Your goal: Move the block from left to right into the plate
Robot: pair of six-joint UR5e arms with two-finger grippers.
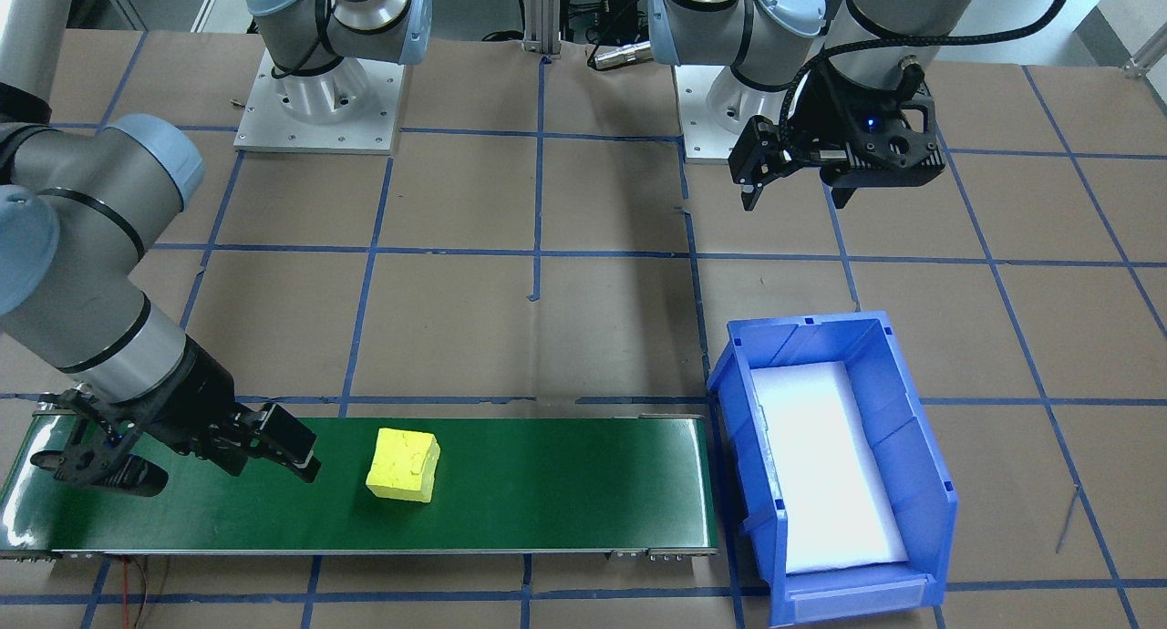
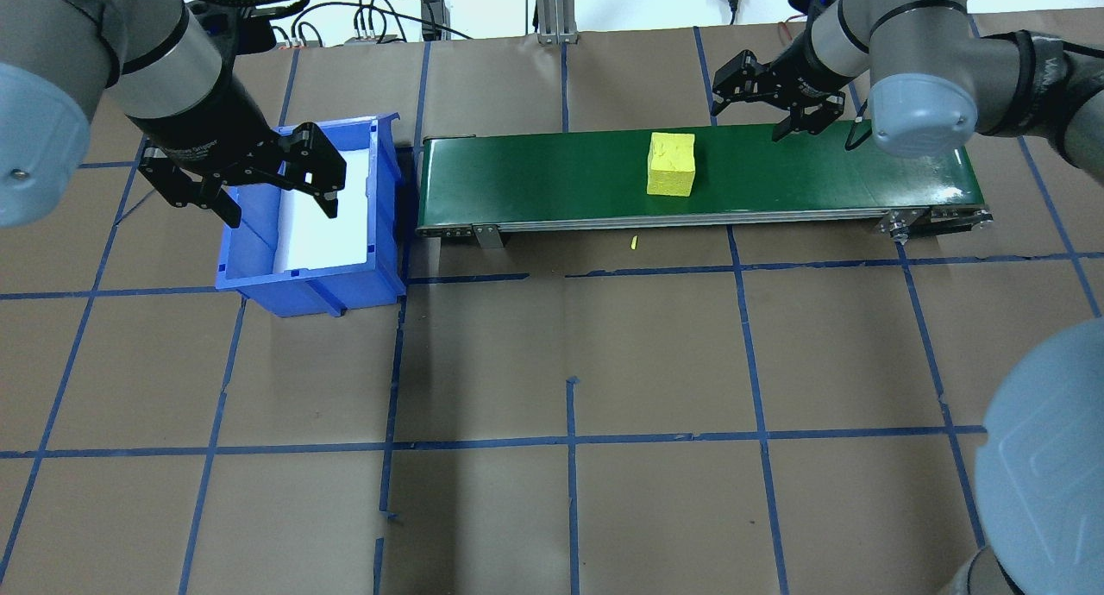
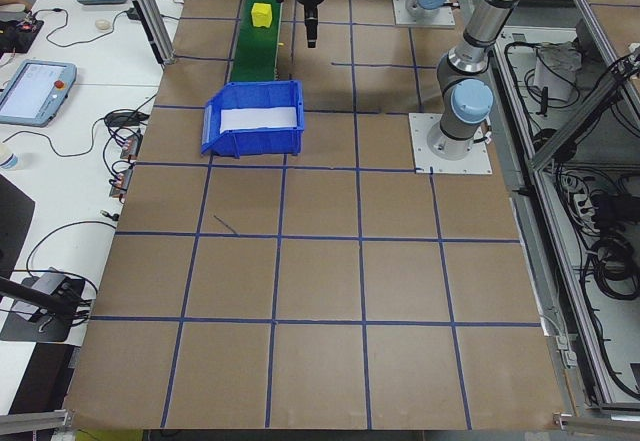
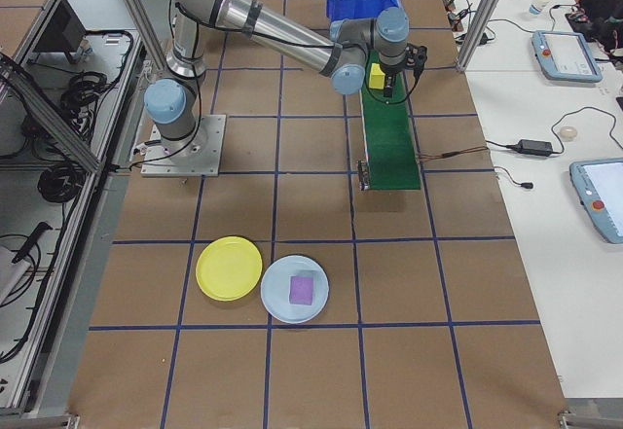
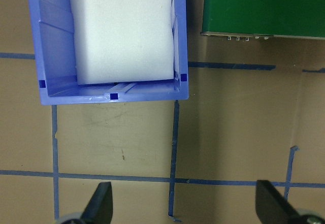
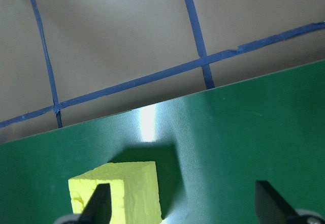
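Brown-papered desk is carrying 1 yellow block on the green conveyor belt; right gripper is hovering beside it, jaws open, empty. Left gripper, open, is hanging over the bare desk beside the blue bin. Yellow plate is lying well apart.

Yellow plate beside pale-blue plate

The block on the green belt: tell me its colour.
Yellow. The block shows best in the exterior front-facing view.
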